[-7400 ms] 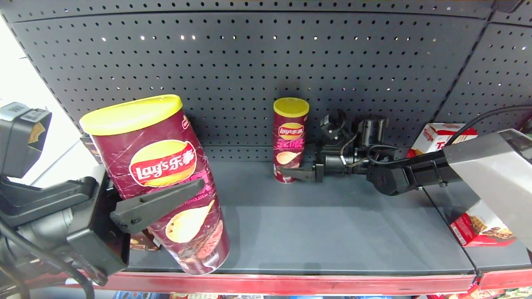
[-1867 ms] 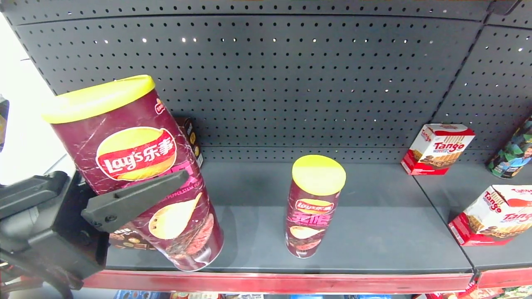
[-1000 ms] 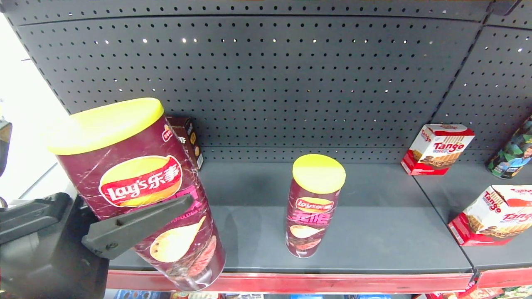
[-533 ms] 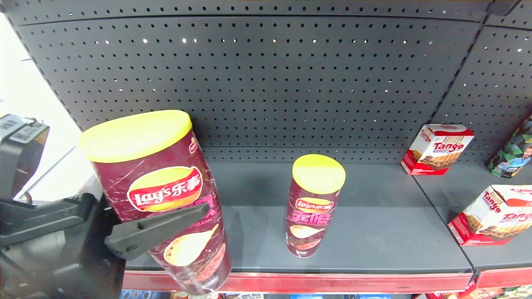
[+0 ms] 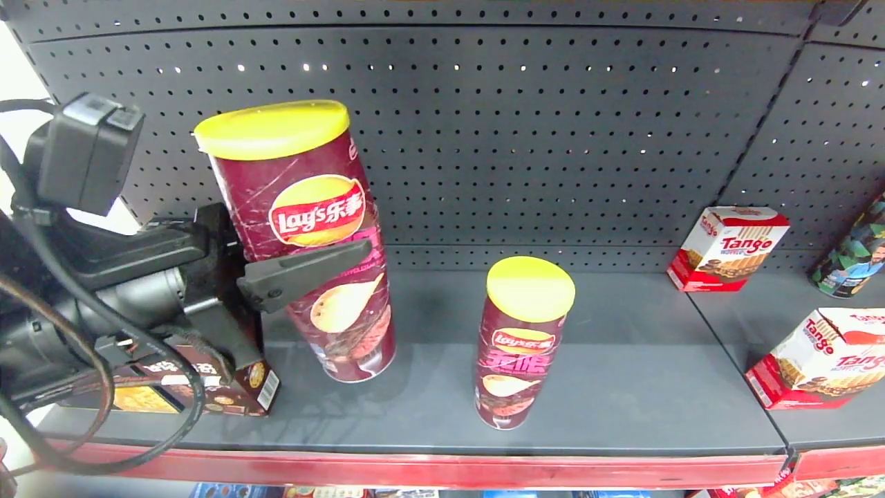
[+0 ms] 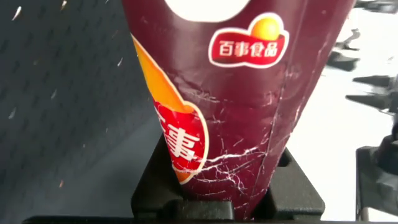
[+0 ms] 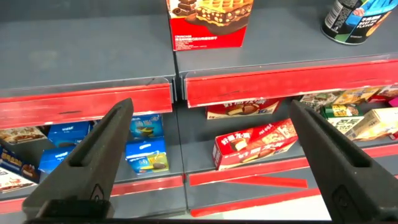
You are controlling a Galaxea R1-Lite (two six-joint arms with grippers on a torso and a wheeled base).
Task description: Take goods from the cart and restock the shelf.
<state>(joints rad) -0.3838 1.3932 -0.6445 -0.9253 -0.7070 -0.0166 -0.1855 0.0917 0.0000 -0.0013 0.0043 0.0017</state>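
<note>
Half a second ago the can (image 5: 297,207) hung low at the shelf's (image 5: 622,387) front edge, its base over the red lip. Now the left gripper (image 5: 332,252) has carried it up and inward, so it sits over the shelf's left part, about midway between front and back. It is tilted, with the yellow lid leaning left. The fingers are clenched on its middle. Whether its base touches the shelf cannot be told. With the arm farther in, a brown box (image 5: 207,387) shows at the front left corner, under the arm. The second can (image 5: 522,346) stands upright near the front edge, well apart from the first, where it was before. The red boxes (image 5: 729,245) at the right have not moved.

The left wrist view adds the can's (image 6: 230,124) creased wrapper seen close, seated deep in the gripper. The right wrist view shows the right gripper (image 7: 214,158) with fingers (image 7: 93,162) spread wide and nothing between them, facing the red front edges of lower shelves stocked with packs (image 7: 255,146).
</note>
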